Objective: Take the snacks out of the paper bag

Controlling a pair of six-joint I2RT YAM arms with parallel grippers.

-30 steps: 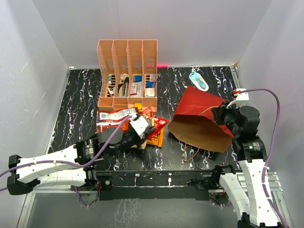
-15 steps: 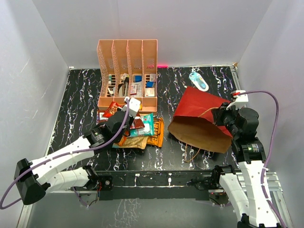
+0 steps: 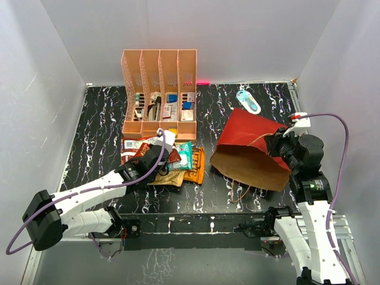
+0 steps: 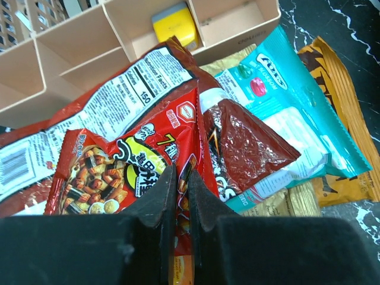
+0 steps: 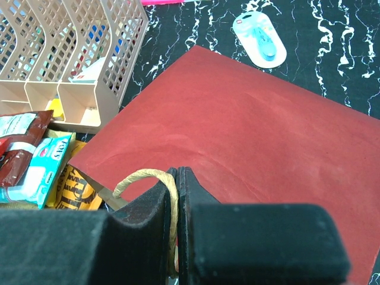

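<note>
The dark red paper bag (image 3: pixel 249 133) lies on its side at the right, its brown mouth facing the near left. My right gripper (image 5: pixel 177 178) is shut on its thin loop handle (image 5: pixel 139 176), also seen from above (image 3: pixel 278 144). The snacks lie in a pile in front of the organiser. My left gripper (image 4: pixel 181 178) is shut on the edge of the red chip bag (image 4: pixel 124 160), over the pile (image 3: pixel 153 153). Around it lie a dark red packet (image 4: pixel 249 142), the teal-white packet (image 4: pixel 297 119), the flat orange packet (image 4: pixel 344 119) and the mustard-gold chip bag (image 4: pixel 297 199).
The peach slotted organiser (image 3: pixel 159 95) stands just behind the pile, close to my left gripper. A light-blue-and-white oval packet (image 3: pixel 248 101) lies behind the bag. Grey walls enclose the black marbled table (image 3: pixel 101 124) on three sides.
My left arm has come down toward the pile with the red chip bag, shifting a little to the left. My right gripper has barely moved and keeps the handle.
</note>
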